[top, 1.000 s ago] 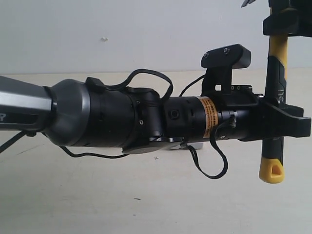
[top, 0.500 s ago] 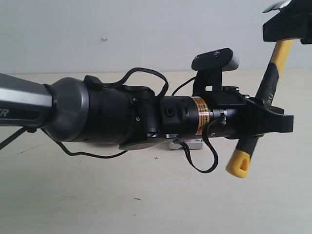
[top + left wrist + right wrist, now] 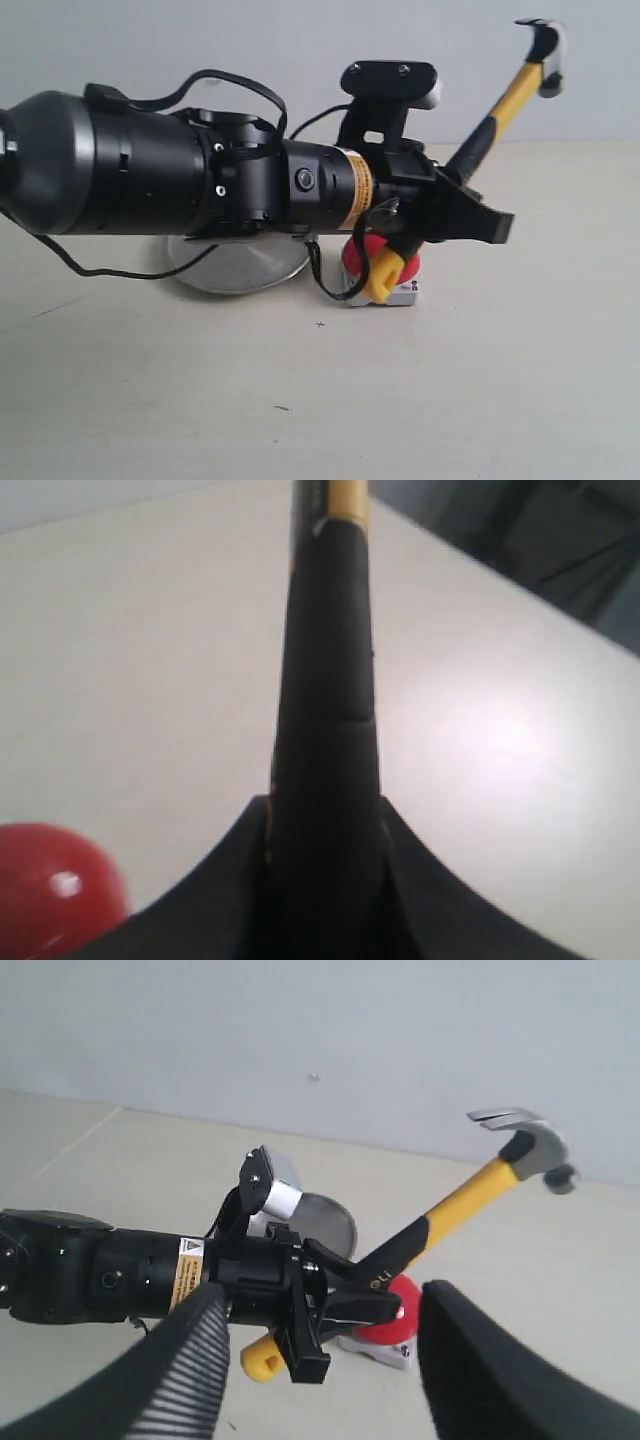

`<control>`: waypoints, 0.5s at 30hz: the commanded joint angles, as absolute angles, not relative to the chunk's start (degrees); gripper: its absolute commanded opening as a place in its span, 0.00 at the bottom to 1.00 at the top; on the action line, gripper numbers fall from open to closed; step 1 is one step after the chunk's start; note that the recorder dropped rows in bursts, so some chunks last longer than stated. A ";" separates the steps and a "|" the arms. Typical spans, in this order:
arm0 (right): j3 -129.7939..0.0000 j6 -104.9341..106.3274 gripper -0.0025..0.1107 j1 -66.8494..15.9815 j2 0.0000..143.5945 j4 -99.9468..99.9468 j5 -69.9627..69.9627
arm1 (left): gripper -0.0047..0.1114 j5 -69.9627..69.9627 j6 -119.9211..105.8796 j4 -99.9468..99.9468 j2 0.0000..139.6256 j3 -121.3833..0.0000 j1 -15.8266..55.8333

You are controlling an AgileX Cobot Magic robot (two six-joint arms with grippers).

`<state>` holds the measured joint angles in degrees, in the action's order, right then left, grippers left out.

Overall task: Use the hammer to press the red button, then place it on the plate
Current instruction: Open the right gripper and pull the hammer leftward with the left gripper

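My left gripper [image 3: 480,222] is shut on the black grip of the hammer [image 3: 505,105]. The hammer slants, its dark head up at the far right and its yellow end low in front of the red button [image 3: 411,265]. I cannot tell whether that end touches the dome. In the left wrist view the handle [image 3: 330,680] runs straight out from the jaws, with the red button [image 3: 50,885] off to one side. The silver plate [image 3: 250,270] lies behind the left arm, beside the button. My right gripper [image 3: 325,1295] hangs open and empty, back from the hammer [image 3: 450,1210], button [image 3: 398,1322] and plate [image 3: 328,1222].
The thick black left arm [image 3: 130,170] spans the left half of the exterior view above the plate. A pale wall [image 3: 300,40] closes the back of the beige table [image 3: 400,400]. Past the table's edge there is a dark area [image 3: 560,540].
The left arm has pulled back to the left. The hammer has tipped from upright to slanted, its yellow end swinging left to the button. Plate and button have come into view.
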<state>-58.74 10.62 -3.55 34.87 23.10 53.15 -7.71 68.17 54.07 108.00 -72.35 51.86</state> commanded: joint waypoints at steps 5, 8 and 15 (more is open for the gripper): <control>-44.72 14.08 0.07 -3.31 9.60 24.32 47.77 | 0.04 5.38 64.88 55.96 95.78 -64.42 51.45; -40.95 13.83 0.02 -3.31 0.00 24.65 46.59 | 0.04 4.23 64.88 55.67 91.70 -58.48 51.45; -36.79 14.99 0.02 -3.18 0.00 23.34 51.08 | 0.04 -5.14 64.40 55.55 89.70 -49.00 51.45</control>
